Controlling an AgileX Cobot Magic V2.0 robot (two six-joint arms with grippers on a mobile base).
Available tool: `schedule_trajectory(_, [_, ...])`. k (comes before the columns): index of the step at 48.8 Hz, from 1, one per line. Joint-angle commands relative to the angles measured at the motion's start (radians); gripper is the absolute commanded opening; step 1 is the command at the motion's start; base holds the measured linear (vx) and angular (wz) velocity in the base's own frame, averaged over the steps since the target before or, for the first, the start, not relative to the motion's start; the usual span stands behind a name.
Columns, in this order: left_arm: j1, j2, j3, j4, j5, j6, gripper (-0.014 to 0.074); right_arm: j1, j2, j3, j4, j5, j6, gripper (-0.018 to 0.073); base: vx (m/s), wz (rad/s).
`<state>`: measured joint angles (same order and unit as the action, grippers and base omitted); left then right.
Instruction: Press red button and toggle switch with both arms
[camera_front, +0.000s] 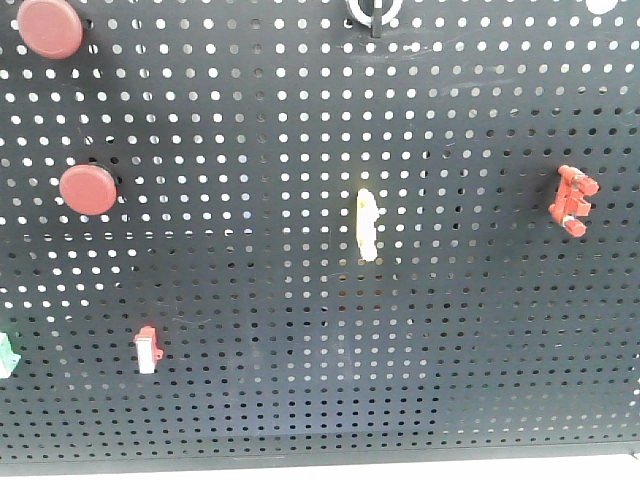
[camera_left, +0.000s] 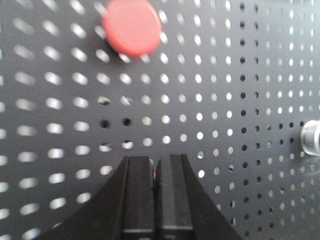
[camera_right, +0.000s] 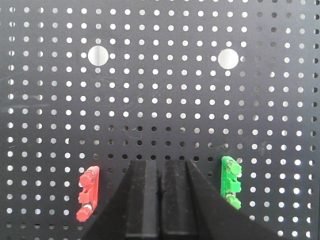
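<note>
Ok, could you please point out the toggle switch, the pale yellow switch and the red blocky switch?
toggle switch (camera_front: 375, 22), front view, on its short black lever.
pale yellow switch (camera_front: 367, 225), front view, middle of its body.
red blocky switch (camera_front: 572, 198), front view, middle of its body.

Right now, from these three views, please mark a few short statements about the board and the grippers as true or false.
1. In the front view, the pegboard carries an upper red button and a lower red button. True.
2. The left gripper is wide open. False: its fingers are pressed together.
3. In the right wrist view, the red blocky switch is left of the right gripper and a green switch is right of it. True.
4. In the front view, the pale yellow switch sits right of the red blocky switch. False: it sits left of it.
</note>
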<state>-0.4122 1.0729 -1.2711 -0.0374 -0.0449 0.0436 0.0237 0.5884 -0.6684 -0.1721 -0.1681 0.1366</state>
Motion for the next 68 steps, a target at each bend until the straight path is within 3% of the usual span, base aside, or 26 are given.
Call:
schedule_trajectory(1, [-0.007, 0.018, -0.036, -0.012, -0.126, -0.009, 0.0002, -0.006, 0.006, -0.034, -0.007, -0.081, -0.001, 0.0000, 0.00, 0.00])
schedule_trajectory(25, [-0.007, 0.077, -0.036, -0.010, -0.134, 0.003, 0.0002, -0.006, 0.006, -0.034, -0.007, -0.081, -0.001, 0.0000, 0.00, 0.00])
schedule_trajectory(38, [0.063, 0.077, -0.032, -0.010, -0.132, 0.006, 0.0002, -0.006, 0.006, -0.034, -0.007, -0.081, -0.001, 0.0000, 0.00, 0.00])
schedule_trajectory(54, [0.061, 0.037, -0.032, -0.010, -0.131, -0.017, 0.0002, -0.006, 0.006, -0.034, -0.007, -0.089, -0.001, 0.0000, 0.00, 0.00])
schedule_trajectory(68, [0.031, -0.209, 0.030, -0.006, 0.055, -0.015, 0.0002, -0.006, 0.008, -0.034, -0.007, -0.088, 0.010, 0.0000, 0.00, 0.00])
